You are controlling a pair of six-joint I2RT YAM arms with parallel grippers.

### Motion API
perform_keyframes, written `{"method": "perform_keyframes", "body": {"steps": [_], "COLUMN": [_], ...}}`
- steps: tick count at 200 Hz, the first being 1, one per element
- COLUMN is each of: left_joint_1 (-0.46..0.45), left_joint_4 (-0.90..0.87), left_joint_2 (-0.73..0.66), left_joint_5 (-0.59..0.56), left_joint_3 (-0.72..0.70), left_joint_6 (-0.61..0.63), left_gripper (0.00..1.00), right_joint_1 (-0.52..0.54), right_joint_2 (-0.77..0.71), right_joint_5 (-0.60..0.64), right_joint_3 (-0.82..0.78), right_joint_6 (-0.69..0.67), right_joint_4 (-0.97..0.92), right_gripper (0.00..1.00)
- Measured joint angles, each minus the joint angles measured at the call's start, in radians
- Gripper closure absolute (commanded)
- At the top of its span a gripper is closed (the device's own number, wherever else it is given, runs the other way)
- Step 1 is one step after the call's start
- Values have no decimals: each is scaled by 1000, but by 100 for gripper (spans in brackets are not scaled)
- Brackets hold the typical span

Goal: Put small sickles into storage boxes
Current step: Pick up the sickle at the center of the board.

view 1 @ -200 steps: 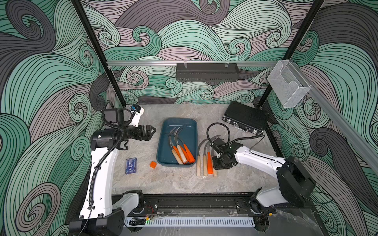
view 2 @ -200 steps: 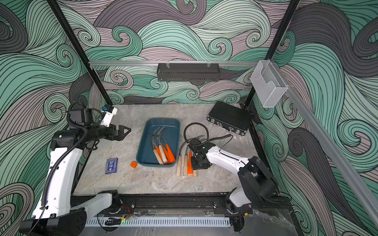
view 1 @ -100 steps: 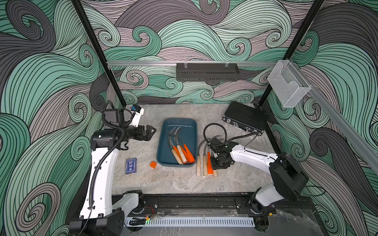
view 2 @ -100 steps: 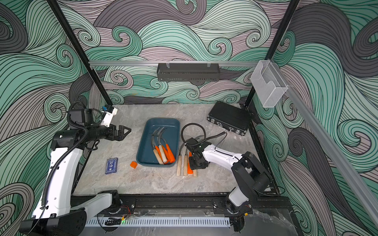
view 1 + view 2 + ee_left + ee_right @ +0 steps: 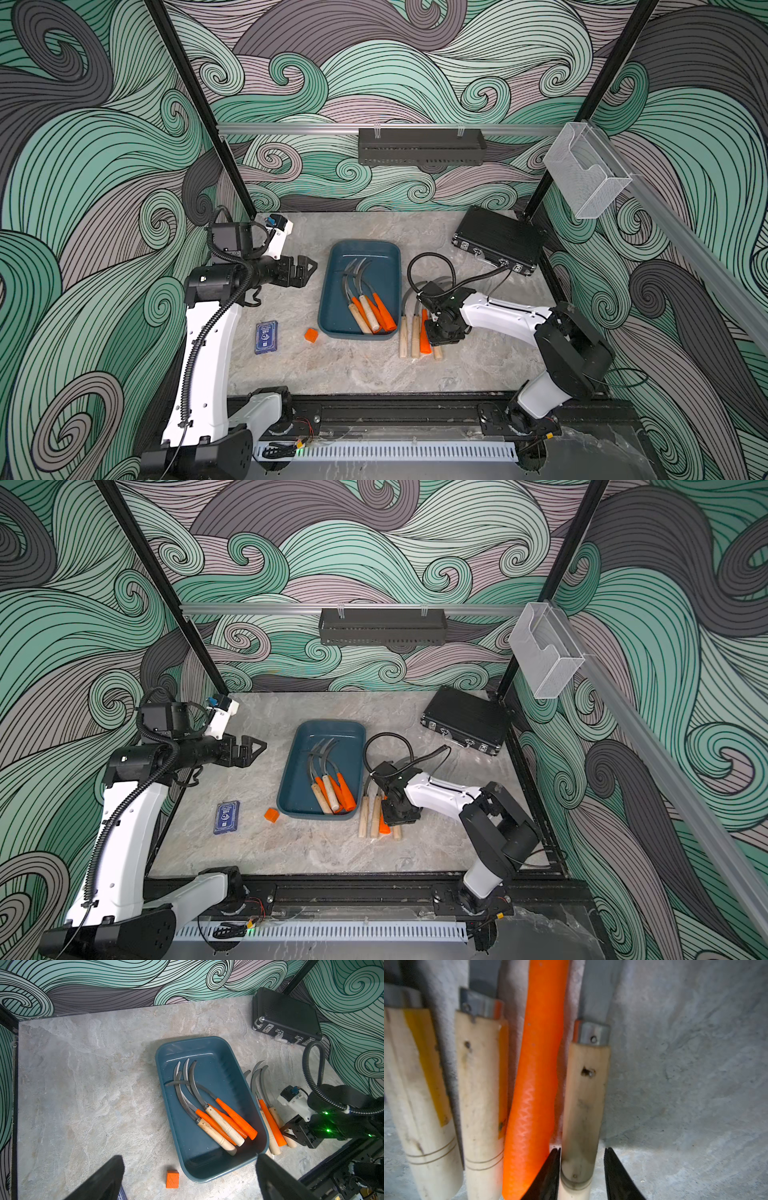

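Right wrist view: the rightmost wooden-handled sickle (image 5: pixel 584 1105), lying right of the storage box (image 5: pixel 334 316), is straddled by the right gripper (image 5: pixel 582 1150), jaws narrow but unclamped, and should be centred before closing.

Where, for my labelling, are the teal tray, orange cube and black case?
teal tray (image 5: pixel 333 299), in a top view, bare floor
orange cube (image 5: pixel 311 335), in a top view, top face
black case (image 5: pixel 498 239), in a top view, ribbed lid
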Motion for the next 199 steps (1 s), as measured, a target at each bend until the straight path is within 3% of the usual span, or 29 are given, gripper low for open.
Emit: {"method": "perform_keyframes", "body": {"steps": [118,199], "left_joint_1": [0,0], "left_joint_4": [3,3], "left_joint_2": [-3,-6], "left_joint_5": [18,22], "left_joint_3": [-7,-19], "left_joint_6": [-4,-5], "left_gripper": [2,1], "right_joint_1": [23,32], "right_joint_2": [37,46], "right_joint_5": [32,36], "right_joint_3": [3,12], "right_joint_6": [22,26], "right_joint_4": [-4,-5], "right_gripper": [63,74]}}
